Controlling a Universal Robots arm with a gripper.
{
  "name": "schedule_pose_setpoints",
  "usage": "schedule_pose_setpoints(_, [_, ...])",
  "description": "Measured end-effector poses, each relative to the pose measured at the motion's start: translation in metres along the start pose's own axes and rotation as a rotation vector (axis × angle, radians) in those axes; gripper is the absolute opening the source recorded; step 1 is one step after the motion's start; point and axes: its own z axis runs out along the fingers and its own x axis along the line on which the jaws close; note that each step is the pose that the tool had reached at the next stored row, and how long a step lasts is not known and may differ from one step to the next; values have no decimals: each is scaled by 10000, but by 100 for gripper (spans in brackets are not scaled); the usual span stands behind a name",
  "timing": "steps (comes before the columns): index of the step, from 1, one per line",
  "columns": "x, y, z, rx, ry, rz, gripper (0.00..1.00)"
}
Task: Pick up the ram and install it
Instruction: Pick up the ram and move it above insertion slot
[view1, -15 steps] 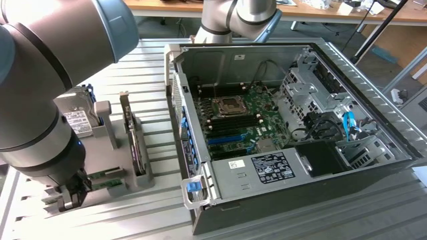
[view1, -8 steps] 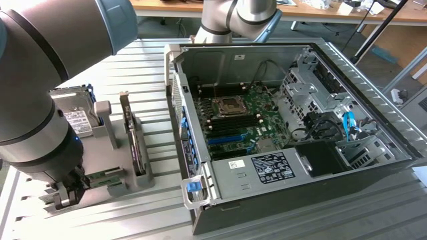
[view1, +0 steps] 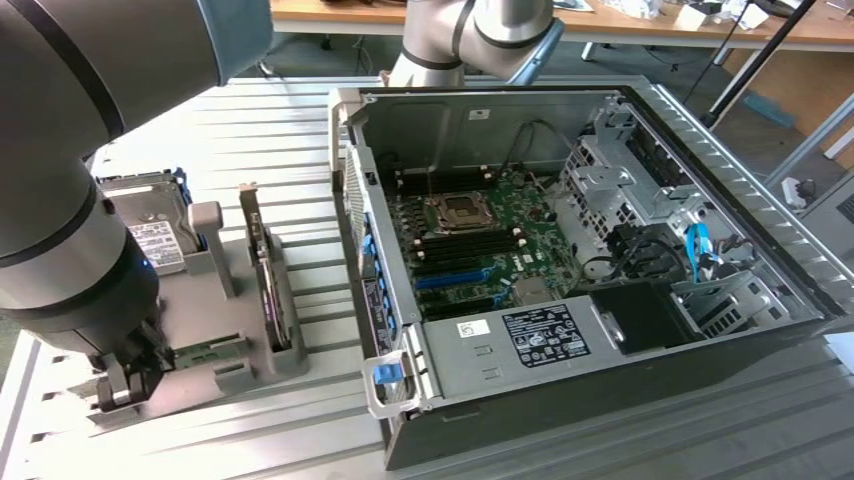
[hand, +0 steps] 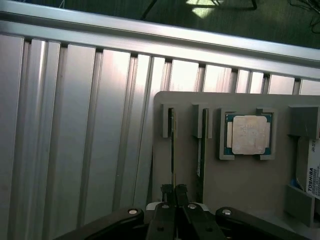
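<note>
Ram (hand: 173, 150): thin stick seen edge-on, dark w/ a pale rim, standing on edge in the end slot of the grey holder (hand: 240, 185). Long axis runs parallel to the slats of the aluminium table (hand: 75, 125); its middle is pinched in the clenched gripper (hand: 174, 192). Alongside: 2nd card (hand: 200, 145), CPU (hand: 248, 134), drive (hand: 312, 170). Open PC case (view1: 707, 130) at exterior view's right; wooden desks (view1: 641, 25) behind.

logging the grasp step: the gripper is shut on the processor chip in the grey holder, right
Not quite. In the wrist view the gripper is shut on the ram, the thin stick standing on edge in the grey holder; the processor chip lies apart in its own recess.
</note>
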Motion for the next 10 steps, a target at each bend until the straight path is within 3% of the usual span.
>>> schedule_pose_setpoints(10, [-8, -4, -161, 0, 0, 0, 12])
